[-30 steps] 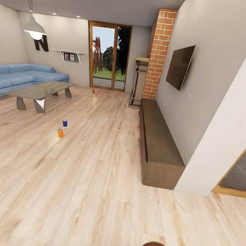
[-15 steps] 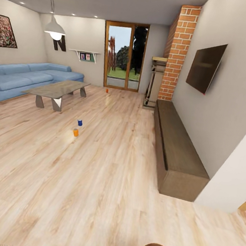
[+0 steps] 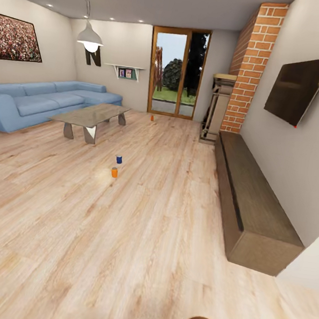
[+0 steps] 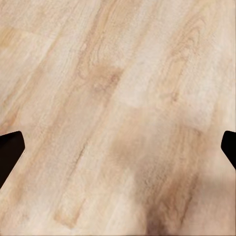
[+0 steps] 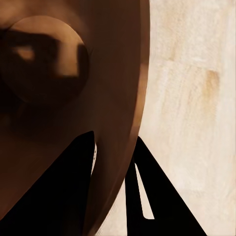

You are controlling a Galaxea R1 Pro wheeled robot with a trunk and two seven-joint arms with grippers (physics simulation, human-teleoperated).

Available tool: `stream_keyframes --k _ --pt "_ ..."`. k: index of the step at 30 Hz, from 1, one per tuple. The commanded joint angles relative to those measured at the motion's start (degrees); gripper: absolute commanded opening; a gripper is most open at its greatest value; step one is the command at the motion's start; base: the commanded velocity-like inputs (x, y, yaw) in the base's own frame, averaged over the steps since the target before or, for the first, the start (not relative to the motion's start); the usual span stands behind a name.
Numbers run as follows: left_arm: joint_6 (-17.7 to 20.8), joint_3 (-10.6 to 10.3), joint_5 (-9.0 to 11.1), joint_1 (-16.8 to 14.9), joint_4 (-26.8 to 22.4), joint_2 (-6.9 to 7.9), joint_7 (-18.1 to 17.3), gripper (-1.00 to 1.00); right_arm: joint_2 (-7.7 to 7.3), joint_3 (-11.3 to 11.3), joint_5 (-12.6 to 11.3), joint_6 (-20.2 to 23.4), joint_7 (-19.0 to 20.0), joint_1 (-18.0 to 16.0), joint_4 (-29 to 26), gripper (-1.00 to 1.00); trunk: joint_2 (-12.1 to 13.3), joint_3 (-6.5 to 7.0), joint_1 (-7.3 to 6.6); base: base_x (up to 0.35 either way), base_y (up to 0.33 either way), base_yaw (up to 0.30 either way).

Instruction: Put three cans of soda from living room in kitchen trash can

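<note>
**Right pincer clamped on bin wall, cans ahead**

Right pincer (image 5: 114, 162) is closed across the trash can (image 5: 59, 98) wall, so the bin is carried. Left pincer (image 4: 118, 147) is spread, empty. Two cans, blue (image 3: 118, 159) and orange (image 3: 114, 172), stand mid-floor (image 3: 144, 238); a third (image 3: 152, 118) is near the glass doors (image 3: 177, 73).

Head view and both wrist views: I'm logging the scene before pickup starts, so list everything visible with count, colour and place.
Soda cans: three; orange and blue on the floor near the low table, another orange far off by the glass doors.
Sofa: one, light blue, left wall.
Low table: one, grey-brown-topped, before the sofa.
Glass doors: wood-framed, far wall.
Brick fireplace: red, right.
TV: one, dark, right wall.
Long bench: brown, under the TV.
Pendant lamp: white.
Painting: left wall.
Trash can: brown inside, rim between the right end effector fingers.
Left end effector: dark fingertips wide apart over plank floor.
</note>
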Motion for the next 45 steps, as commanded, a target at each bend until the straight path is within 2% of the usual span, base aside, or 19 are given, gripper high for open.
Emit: stream_keyframes --k 1,45 --pt "0.00 0.00 -0.01 0.00 0.00 0.00 0.00 1.00 0.01 -0.01 0.26 -0.02 0.24 -0.02 -0.06 -1.00 0.00 0.00 0.00 0.254 0.195 0.009" --pt "0.00 0.01 -0.02 0.00 -0.16 -0.09 0.00 1.00 0.12 0.16 0.85 -0.03 0.25 -0.02 -0.02 -1.00 0.00 -0.01 0.00 0.278 0.165 0.000"
